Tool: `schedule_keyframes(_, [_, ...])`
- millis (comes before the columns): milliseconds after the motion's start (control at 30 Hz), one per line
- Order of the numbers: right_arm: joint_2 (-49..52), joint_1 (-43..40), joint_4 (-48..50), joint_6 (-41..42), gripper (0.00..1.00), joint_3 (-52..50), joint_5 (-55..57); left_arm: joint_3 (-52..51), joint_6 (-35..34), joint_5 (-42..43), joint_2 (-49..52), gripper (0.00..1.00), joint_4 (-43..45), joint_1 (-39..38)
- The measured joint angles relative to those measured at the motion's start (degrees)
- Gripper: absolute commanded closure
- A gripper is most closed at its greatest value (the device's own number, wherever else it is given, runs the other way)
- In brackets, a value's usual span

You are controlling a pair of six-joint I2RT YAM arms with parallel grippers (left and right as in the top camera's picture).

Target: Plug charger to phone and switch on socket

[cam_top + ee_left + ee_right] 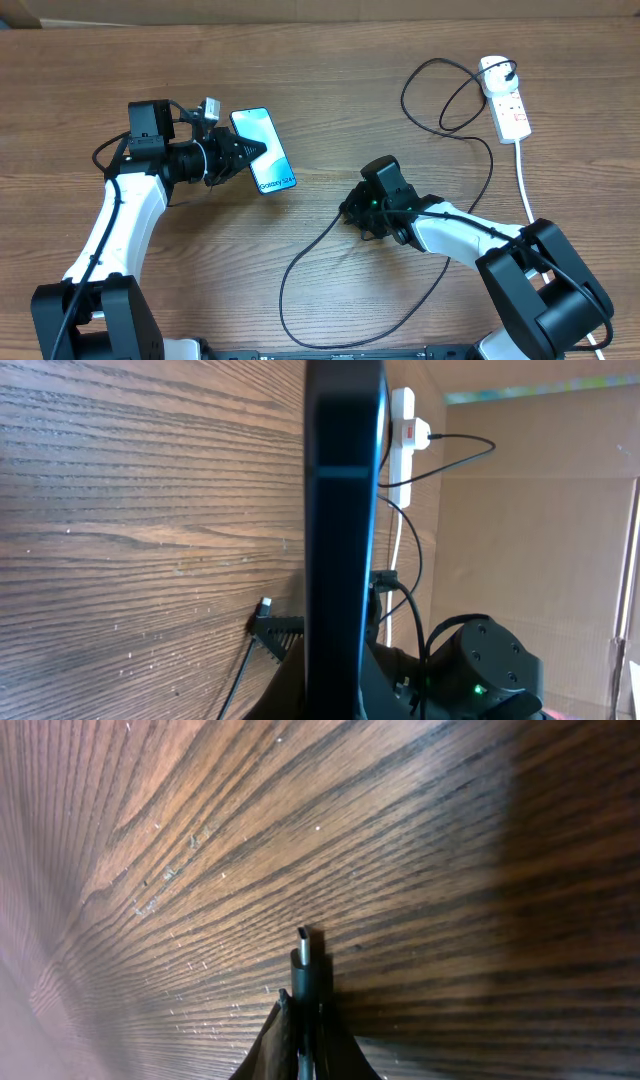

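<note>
charger tip (pixel 302 952) pinched in right hand (pixel 304 1025)

1. Your overhead view is bright and evenly lit. Shadows on the table (pixel 330 110) are short and soft, and the phone (pixel 264 150) screen glows without glare.
2. In your left wrist view the phone's edge is a dark, blurred slab. The wood grain on the left is sharp and the socket (pixel 402 430) is bright.
3. Your right wrist view dims under a broad shadow on the right. The grain smears towards the left edge, and the tip of the charger (pixel 303 970) is fairly sharp.
</note>
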Motion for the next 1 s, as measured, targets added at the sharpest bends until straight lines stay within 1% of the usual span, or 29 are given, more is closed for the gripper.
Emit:
schedule_keyframes(133, [0.26,-0.02,0.87,-1.01,0.96,0.00,-1.03,0.00,0.24,0.07,0.00,0.96,-0.02,0.00])
schedule_keyframes(267, [0.28,-0.02,2.62,-5.09,0.96,-0.22,-4.42,0.00,1.36,2.38,0.00,0.96,1.44,0.00])
schedule_keyframes(367, [-2.03,-0.02,3.61,-8.57,0.96,-0.55,-7.96,0.00,1.95,7.04,0.00,0.96,4.94,0.00])
schedule_keyframes(433, [-5.64,-0.04,4.07,-10.67,0.96,-0.76,-10.69,0.00,1.68,10.80,0.00,0.96,8.33,0.00])
schedule_keyframes(500, [-10.12,-0.09,4.66,-12.70,0.96,-0.76,-14.05,0.00,-0.07,14.86,0.00,0.96,12.76,0.00])
schedule_keyframes(633, [-18.78,-0.37,5.25,-17.27,0.96,-0.76,-22.45,0.07,-5.99,22.32,0.00,0.96,21.99,0.00])
schedule_keyframes(767, [-24.76,-0.31,5.22,-21.66,0.96,-0.76,-32.06,0.17,-14.14,28.37,0.00,0.96,31.47,0.00])
schedule_keyframes(867, [-26.60,0.04,5.22,-23.26,0.96,-0.76,-37.51,0.17,-20.70,31.21,0.00,0.95,35.12,0.00])
schedule_keyframes(1000, [-26.77,0.72,5.40,-24.17,0.96,-0.76,-42.86,0.17,-27.71,33.33,0.00,0.96,35.67,0.00])
